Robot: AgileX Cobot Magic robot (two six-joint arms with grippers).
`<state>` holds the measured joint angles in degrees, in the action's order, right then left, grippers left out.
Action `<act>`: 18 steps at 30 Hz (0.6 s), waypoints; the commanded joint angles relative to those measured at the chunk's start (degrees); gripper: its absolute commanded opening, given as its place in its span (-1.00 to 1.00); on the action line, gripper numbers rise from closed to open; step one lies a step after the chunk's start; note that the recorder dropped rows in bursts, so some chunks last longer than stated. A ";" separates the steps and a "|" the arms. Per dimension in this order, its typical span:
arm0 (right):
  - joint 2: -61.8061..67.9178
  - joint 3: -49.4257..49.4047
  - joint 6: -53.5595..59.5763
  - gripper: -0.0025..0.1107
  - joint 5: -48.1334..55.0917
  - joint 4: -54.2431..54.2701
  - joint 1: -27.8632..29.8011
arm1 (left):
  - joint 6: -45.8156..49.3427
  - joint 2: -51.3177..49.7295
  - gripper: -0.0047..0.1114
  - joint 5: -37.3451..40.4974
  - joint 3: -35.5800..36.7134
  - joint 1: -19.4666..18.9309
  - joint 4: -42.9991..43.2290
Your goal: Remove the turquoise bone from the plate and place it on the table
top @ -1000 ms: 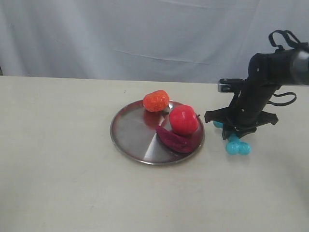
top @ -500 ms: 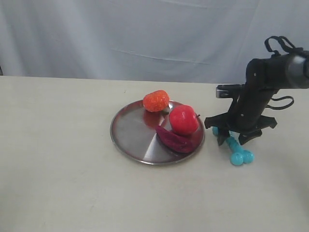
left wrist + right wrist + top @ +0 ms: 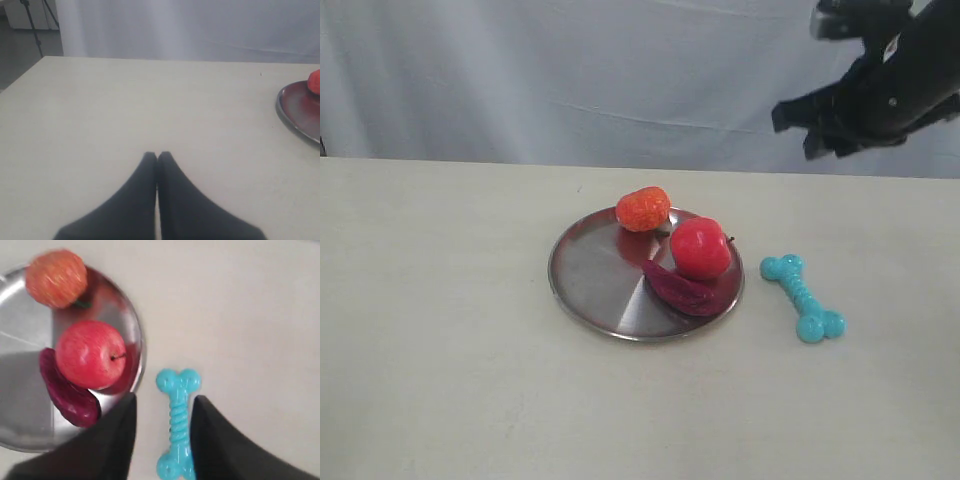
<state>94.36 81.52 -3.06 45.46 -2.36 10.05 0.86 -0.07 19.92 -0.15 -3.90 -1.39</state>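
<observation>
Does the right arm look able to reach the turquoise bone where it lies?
Probably yes: the right pincer hangs open above the turquoise bone, which lies on the bare table clear of the plate, with nothing between them.

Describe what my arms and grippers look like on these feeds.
Almost everything visible is matte black. The left gripper has two smooth, wedge-shaped fingers that narrow to slim tips. The right gripper has the same broad, tapered black fingers. In the exterior view the right arm is a bulky black body with angular edges. A small light mark shows on it, but no cables can be made out.
</observation>
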 commanded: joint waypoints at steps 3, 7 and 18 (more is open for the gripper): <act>-15.45 -2.96 0.69 -0.96 -5.36 -2.08 -2.58 | -0.24 0.07 -0.92 -0.31 0.15 0.44 -0.08; -24.00 -4.53 0.69 -0.96 -7.44 -2.08 -3.03 | -0.24 0.07 -0.92 -0.31 0.15 0.44 -0.08; -50.92 -12.91 0.94 -0.96 -14.45 -5.76 -3.03 | -0.24 0.07 -0.92 -0.31 0.15 0.44 -0.08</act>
<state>50.17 71.36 -2.84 34.59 -7.36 7.10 0.86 -0.07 19.92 -0.15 -3.90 -1.39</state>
